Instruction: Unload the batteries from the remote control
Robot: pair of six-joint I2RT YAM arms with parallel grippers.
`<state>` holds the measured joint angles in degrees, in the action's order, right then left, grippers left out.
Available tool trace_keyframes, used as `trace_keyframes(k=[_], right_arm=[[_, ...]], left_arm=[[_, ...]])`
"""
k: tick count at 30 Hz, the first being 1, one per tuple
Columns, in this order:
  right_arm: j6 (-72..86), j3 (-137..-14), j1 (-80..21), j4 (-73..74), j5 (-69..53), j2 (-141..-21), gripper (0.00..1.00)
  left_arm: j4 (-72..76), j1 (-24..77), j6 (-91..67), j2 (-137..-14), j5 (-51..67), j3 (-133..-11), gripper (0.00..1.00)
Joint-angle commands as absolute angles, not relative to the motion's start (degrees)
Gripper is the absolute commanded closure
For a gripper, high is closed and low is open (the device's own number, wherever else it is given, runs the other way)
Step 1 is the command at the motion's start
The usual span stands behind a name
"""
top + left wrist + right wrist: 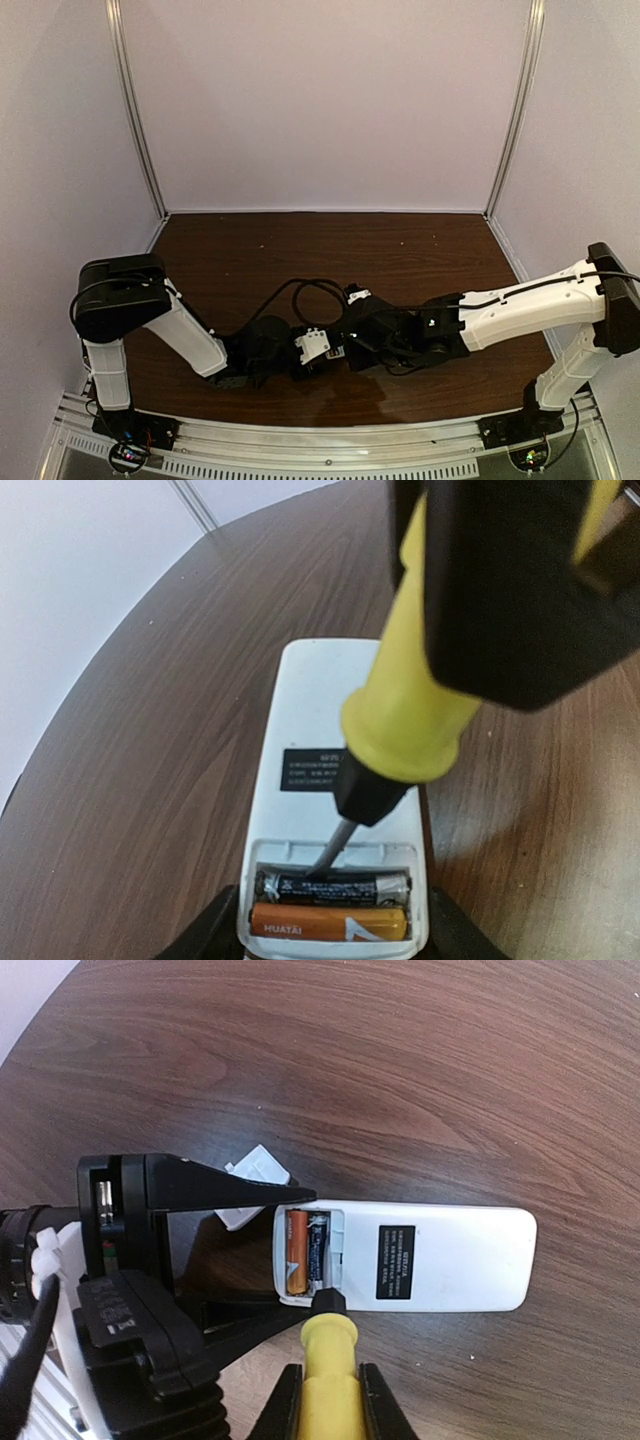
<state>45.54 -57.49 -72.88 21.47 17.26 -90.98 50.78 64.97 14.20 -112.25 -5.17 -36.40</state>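
On a brown wooden surface (pixel 400 1080) the left tool (pixel 300 1252) clamps a flat white plastic remote control (pixel 440 1250); the right tool (pixel 330 1405), gripping a yellow-handled screwdriver (pixel 405 710), should pry gently under the dark cylindrical battery (pixel 335 887) beside the orange battery (pixel 330 922).

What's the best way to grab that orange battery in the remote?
Probably from above, by one end. The orange battery lies flat, sunk in the open bay of the remote control between the end wall and the dark battery, so no sides are free. Lever an end up with the screwdriver tip, then pinch the raised end.
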Motion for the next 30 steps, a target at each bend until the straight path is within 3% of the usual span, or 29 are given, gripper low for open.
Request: trace_keyframes(k=[1,30], right_arm=[[46.5,-60.1,-73.2,24.6,17.1,-93.4,1.00],[44.6,-51.7,-70.1,16.7,9.6,-87.0,1.00]], left_arm=[[55.8,65.3,13.3,-112.8,-2.4,-38.5,1.00],[56.3,65.3,13.6,-113.4,-2.1,-38.4,1.00]])
